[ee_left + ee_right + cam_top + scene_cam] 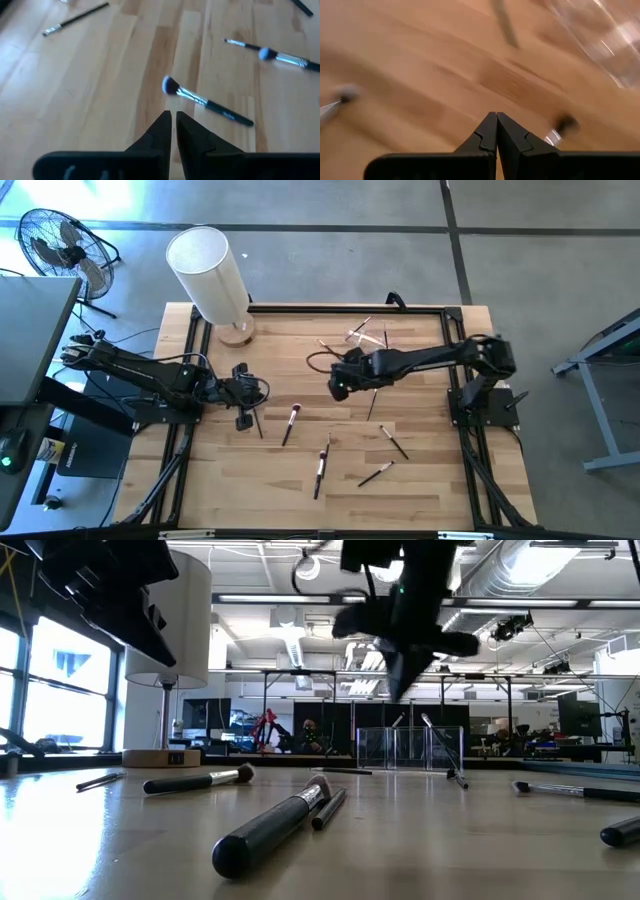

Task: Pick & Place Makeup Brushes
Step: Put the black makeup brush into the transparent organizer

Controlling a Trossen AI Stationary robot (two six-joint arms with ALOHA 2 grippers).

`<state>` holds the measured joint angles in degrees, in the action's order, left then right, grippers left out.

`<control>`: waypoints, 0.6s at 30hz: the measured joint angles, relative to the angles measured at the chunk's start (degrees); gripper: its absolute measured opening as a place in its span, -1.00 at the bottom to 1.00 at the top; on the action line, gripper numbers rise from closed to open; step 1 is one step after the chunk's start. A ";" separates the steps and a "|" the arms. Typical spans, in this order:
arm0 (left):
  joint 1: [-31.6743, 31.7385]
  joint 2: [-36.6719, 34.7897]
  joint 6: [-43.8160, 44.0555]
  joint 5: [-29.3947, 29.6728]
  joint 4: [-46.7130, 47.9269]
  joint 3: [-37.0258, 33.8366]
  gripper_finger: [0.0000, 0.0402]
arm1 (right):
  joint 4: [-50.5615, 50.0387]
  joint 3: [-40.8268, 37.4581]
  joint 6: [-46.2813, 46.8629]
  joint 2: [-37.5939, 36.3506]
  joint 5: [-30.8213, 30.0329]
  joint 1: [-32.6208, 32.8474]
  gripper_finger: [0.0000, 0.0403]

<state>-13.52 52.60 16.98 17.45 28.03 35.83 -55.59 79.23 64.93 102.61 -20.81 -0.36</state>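
Lying scattered across the table (420,480)'s middle: makeup brushes (291,423). Left gripper (173,118) and right gripper (496,119) are hovering clenched, grasping nothing. Advisably opening fingers, then descending squarely astride one handle.

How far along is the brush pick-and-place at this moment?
Little looks done: several makeup brushes lie scattered on the table. In hand: nothing; the left gripper and right gripper both show shut, empty jaws above the wood. Left: nearly all the picking.
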 joint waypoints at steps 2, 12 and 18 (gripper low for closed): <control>0.00 0.00 0.01 -0.34 0.30 0.00 -0.94 | -4.99 -0.71 7.77 1.04 0.77 -0.61 -0.98; 0.00 0.00 -0.18 -0.39 0.61 0.00 -1.00 | -0.58 -11.64 16.34 1.18 7.56 -6.72 -0.58; 0.00 0.00 -0.20 -0.39 0.64 0.00 -1.00 | 5.86 -17.10 19.48 1.20 7.66 -9.38 -0.27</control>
<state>-13.52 52.60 16.78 17.06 28.68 35.83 -49.73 62.13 84.41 103.81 -13.15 -9.74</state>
